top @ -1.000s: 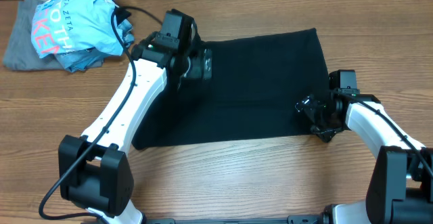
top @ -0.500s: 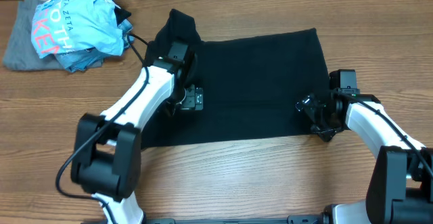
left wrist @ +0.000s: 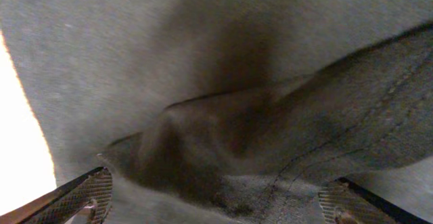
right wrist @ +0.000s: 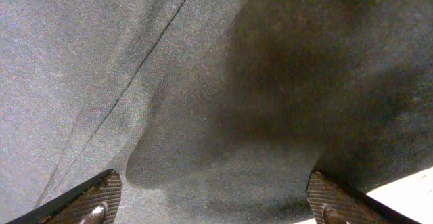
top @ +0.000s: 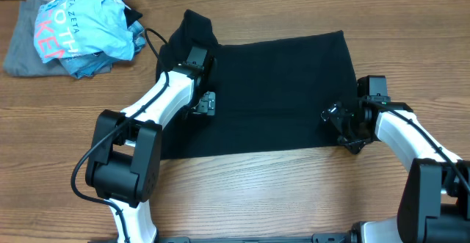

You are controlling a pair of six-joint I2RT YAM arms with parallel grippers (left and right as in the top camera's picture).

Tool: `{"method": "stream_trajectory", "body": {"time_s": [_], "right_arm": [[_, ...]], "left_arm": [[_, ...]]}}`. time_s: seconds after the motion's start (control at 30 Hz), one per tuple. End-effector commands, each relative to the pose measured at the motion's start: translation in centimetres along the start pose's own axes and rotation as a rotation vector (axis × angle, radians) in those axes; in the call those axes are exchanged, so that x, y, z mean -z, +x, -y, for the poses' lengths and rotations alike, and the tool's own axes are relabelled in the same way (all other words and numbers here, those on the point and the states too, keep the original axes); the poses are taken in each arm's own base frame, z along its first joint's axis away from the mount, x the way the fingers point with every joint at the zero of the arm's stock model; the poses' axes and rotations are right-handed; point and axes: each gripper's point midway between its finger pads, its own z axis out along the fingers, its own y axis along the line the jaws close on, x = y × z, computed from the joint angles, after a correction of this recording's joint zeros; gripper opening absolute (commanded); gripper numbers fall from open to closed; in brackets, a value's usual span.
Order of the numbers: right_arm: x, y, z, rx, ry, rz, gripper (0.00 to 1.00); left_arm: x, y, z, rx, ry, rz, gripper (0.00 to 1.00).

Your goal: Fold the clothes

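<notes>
- Table [top: 294,191]: the shirt [top: 286,81] lies flat mid-table, slightly toward the far edge. Its long axis runs from left edge to right edge.
- Shirt: one sleeve [top: 192,27] sticks out toward the far-left corner. The near hem runs roughly parallel with the near edge.
- Left gripper [top: 205,103]: over the shirt's left end, just nearward of that sleeve. Fingers are spread wide with a raised ridge of cloth between them, not pinched.
- Right gripper [top: 339,122]: at the shirt's near-right corner. Fingers are spread wide with cloth under them, nothing clamped.
- My call: each arm is nearer its own end, so I'd close on both ends before folding.
- Blue shirt [top: 84,26] on grey garment [top: 18,52]: far-left corner, apart from the sleeve.
</notes>
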Motion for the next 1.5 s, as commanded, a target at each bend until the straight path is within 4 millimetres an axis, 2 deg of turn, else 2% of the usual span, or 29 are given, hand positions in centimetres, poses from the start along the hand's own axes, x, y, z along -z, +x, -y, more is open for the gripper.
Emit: {"method": "stream_trajectory", "body": {"time_s": [0.0,0.13,0.23,0.53,0.6,0.77,0.87,0.97,1.1,1.17,1.33,1.47], "right_arm": [[-0.8,0.5,1.4,-0.007,0.04,-0.004,0.92],[-1.1,0.6,1.9,-0.008,0.054,-0.001,0.92],[-1.1,0.6,1.9,-0.008,0.055,-0.001,0.92],[-1.1,0.8,2.0,-0.01,0.061,-0.007,0.92],[-1.1,0.9,2.2,-0.011,0.067,-0.011,0.93],[-1.1,0.6,2.4,-0.01,0.08,0.004,0.97],[-1.1,0.6,2.4,-0.01,0.08,0.004,1.0],[-1.0,0.4,2.4,-0.005,0.086,0.015,1.0],[-0.4,-0.2,1.7,0.029,0.07,0.034,1.0],[0.9,-0.7,0.9,0.074,0.06,0.044,1.0],[4.6,-1.6,-0.4,0.11,0.08,0.062,1.0],[5.6,-2.0,-1.1,0.18,0.076,0.067,1.0]], "left_arm": [[-0.3,-0.7,-1.7,-0.012,-0.095,0.028,1.0],[-0.1,-1.6,-2.8,-0.003,-0.161,0.073,1.0],[0.3,-3.2,-3.8,0.017,-0.224,0.142,1.0],[1.7,-7.1,-3.6,0.075,-0.205,0.283,1.0],[3.2,-7.7,-3.8,0.102,-0.205,0.285,1.0],[8.8,-9.6,-4.8,0.24,-0.181,0.318,1.0],[11.8,-10.2,-5.3,0.254,-0.173,0.329,1.0],[12.9,-9.4,-5.7,0.245,-0.182,0.288,1.0],[12.0,-6.1,-4.6,0.224,-0.122,0.137,1.0],[11.7,-4.7,-4.2,0.207,-0.1,0.071,1.0],[10.5,-0.3,-4.6,0.242,-0.153,-0.087,1.0],[8.1,2.6,-3.7,0.215,-0.133,-0.19,1.0]]}}
